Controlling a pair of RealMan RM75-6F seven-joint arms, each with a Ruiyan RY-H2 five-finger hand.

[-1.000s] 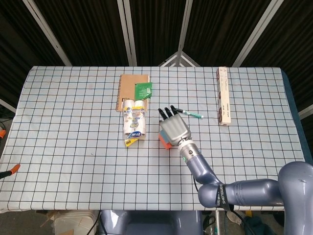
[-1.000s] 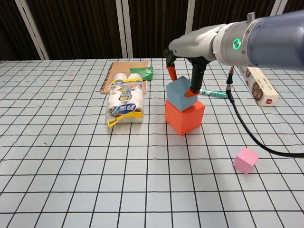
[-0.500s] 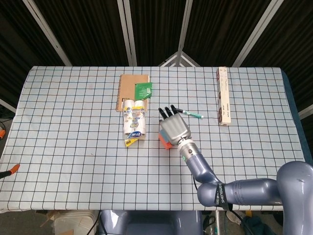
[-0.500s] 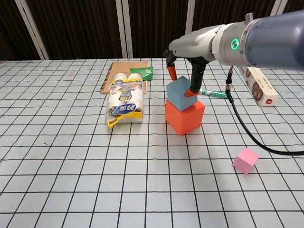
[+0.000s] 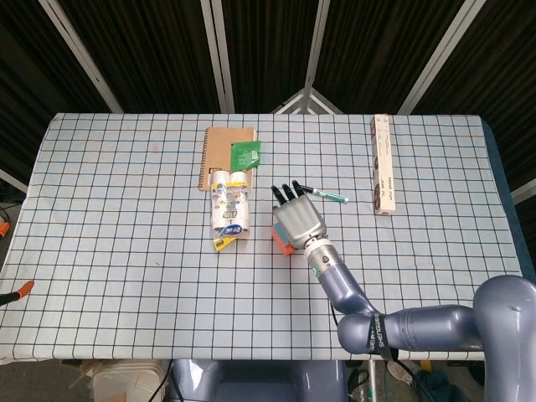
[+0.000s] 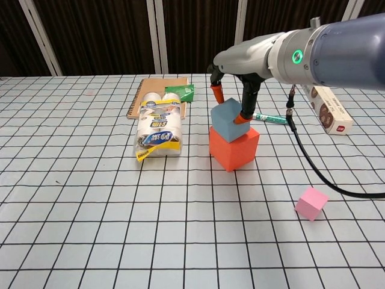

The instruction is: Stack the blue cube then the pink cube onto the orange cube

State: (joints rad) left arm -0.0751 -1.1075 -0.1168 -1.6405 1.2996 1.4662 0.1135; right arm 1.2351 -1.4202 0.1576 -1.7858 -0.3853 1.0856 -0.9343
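The blue cube (image 6: 227,120) sits tilted on top of the orange cube (image 6: 233,149) near the table's middle. My right hand (image 6: 239,67) comes down over it from above, and its orange-tipped fingers (image 6: 243,116) pinch the blue cube at its right side and far left corner. In the head view the right hand (image 5: 298,219) covers the stack, leaving only a sliver of the orange cube (image 5: 280,242) showing. The pink cube (image 6: 311,203) lies alone on the cloth, nearer the front right. My left hand's fingertips show at the left edge of the head view.
A shrink-wrapped pack of paper rolls (image 6: 157,129) lies left of the stack, with a spiral notebook (image 6: 157,95) and a green packet (image 6: 179,92) behind it. A green pen (image 6: 267,118) lies behind the cubes on the right. A long box (image 6: 328,108) sits at the far right.
Almost nothing differs. The right hand's fingers have shifted very slightly on the blue cube, which stays on the orange cube.
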